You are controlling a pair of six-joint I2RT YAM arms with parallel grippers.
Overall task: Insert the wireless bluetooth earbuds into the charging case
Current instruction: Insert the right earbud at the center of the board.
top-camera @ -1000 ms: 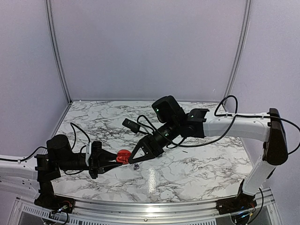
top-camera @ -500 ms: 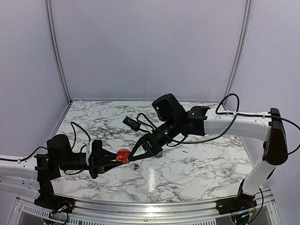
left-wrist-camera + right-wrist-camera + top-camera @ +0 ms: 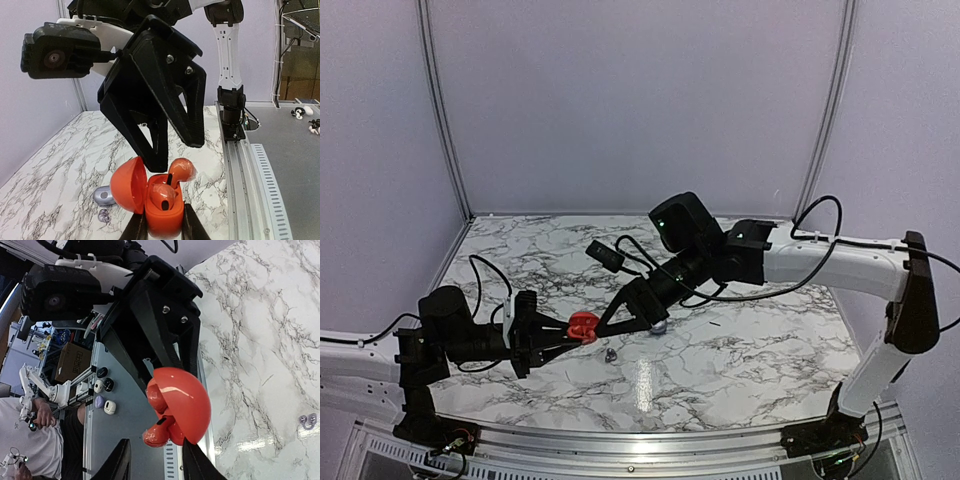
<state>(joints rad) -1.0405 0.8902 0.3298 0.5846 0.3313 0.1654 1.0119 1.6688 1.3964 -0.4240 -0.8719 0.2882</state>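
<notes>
I spread the right claw [image 3: 177, 155] off the red earbud [image 3: 181, 171]. It perched at the charging case [image 3: 165, 212]'s 1 o'clock, left claw [image 3: 163, 231] pinching the case; probably needs pressing.

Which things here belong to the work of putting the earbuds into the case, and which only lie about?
In the job:
- red case, open, held in the left gripper
- red earbuds: one seated, one half in
- right gripper, open above them

Lying untouched on the table:
- grey case
- small grey earbud beside it, maybe a later set
</notes>
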